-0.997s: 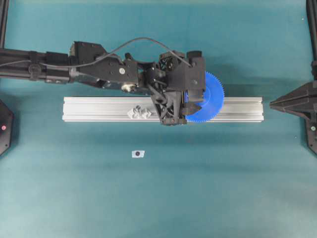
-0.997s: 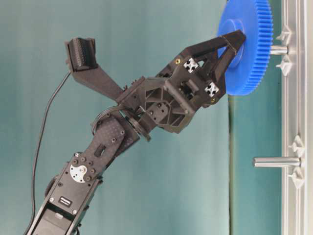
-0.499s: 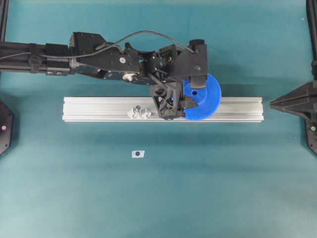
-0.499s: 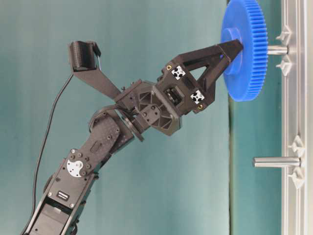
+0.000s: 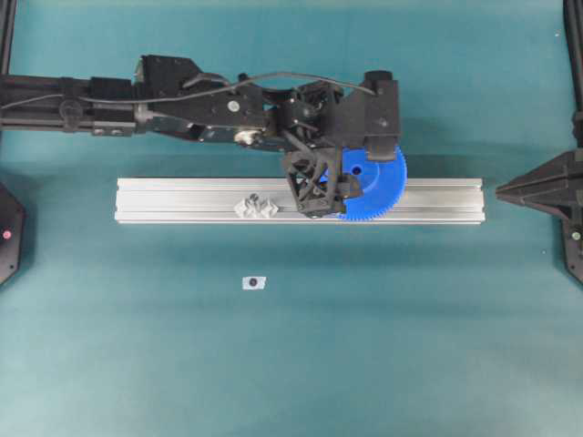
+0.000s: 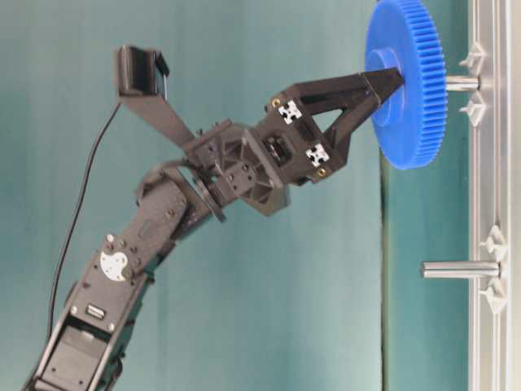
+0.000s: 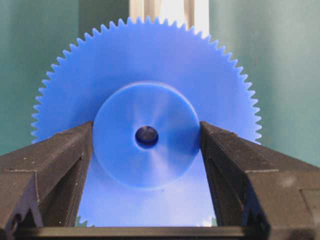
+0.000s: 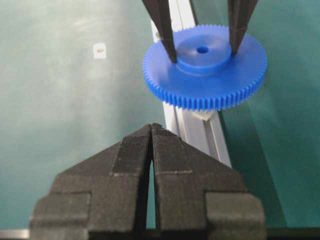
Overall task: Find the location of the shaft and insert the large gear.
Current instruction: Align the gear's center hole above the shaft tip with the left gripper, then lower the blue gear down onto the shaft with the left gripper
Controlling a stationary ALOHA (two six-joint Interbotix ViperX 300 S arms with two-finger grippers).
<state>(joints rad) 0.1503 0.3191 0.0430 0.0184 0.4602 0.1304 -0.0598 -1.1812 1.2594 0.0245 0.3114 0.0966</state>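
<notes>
Left claw (image 6: 389, 81): I grip the large gear (image 5: 378, 187) by its raised round hub, one finger (image 7: 55, 165) pressed on each side of it; the centre hole shows dark between them in my wrist view.
Large gear: bright blue, finely toothed, held flat-face toward the aluminium rail (image 5: 182, 200) and over its right half, wider than the rail, its rim overhanging only the far edge in the overhead view.
Shaft (image 6: 461, 82): a short grey pin standing out of the rail between two clear plastic pieces; in the table-level view it is level with the gear's hub, and its free end meets the gear's far face. Whether the tip is inside the hole I cannot tell.
Second pin (image 6: 460, 269): a longer grey pin on the same rail, well apart from the gear, bare, also flanked by clear pieces; in the overhead view it sits left of my claw (image 5: 256, 207).
White tag (image 5: 253, 282): a small square with a dark dot, lying on the teal surface (image 5: 410, 346) near the rail, apart from it.
Right claw (image 8: 151, 137): its two fingertips are pressed together with nothing between them, parked at the right edge of the surface, well apart from the rail's end and pointing toward the gear.
</notes>
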